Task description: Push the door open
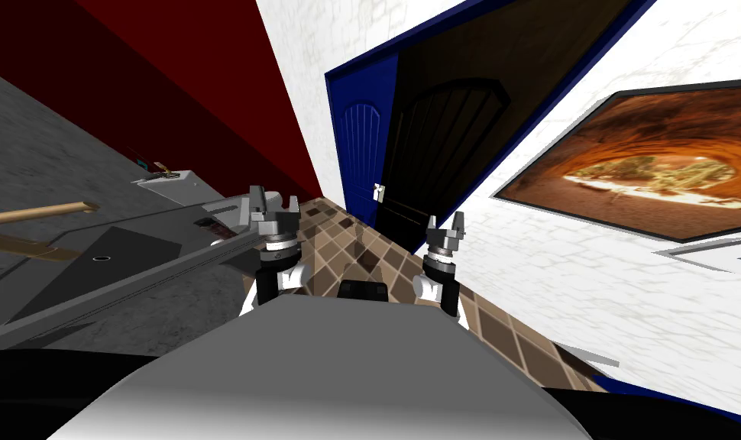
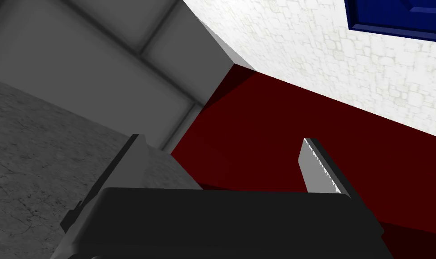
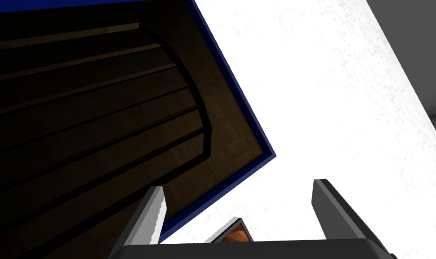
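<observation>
The door (image 1: 438, 130), dark brown with an arched panel of raised slats, stands in the upper middle of the head view, set in a blue frame (image 3: 212, 196) in a white wall (image 1: 590, 305). A small pale handle (image 1: 377, 192) sits at the door's lower left edge, and just left of it is a blue panel (image 1: 359, 145) with an arched inset. The right claw (image 1: 446, 226) is a little right of the frame's centre, beside the door's lower right corner and apart from it, over the brown checked floor (image 1: 338, 221). Its two fingers stand wide apart with nothing between them. In the right wrist view one finger rises against the door's slatted arch and the other against the white wall, with the frame's blue corner between them; the claw touches neither. A framed picture (image 1: 644, 168) in orange and brown hangs on the white wall at the right of the head view. The left claw (image 1: 273, 202) is left of centre, about level with the right one and well apart from it, at the edge of a grey tabletop (image 1: 132, 321) on the left side. Its fingers are also wide and hold nothing. A dark red wall (image 1: 170, 76) rises in the upper left behind the tabletop and meets the white wall at a corner left of the blue panel.
</observation>
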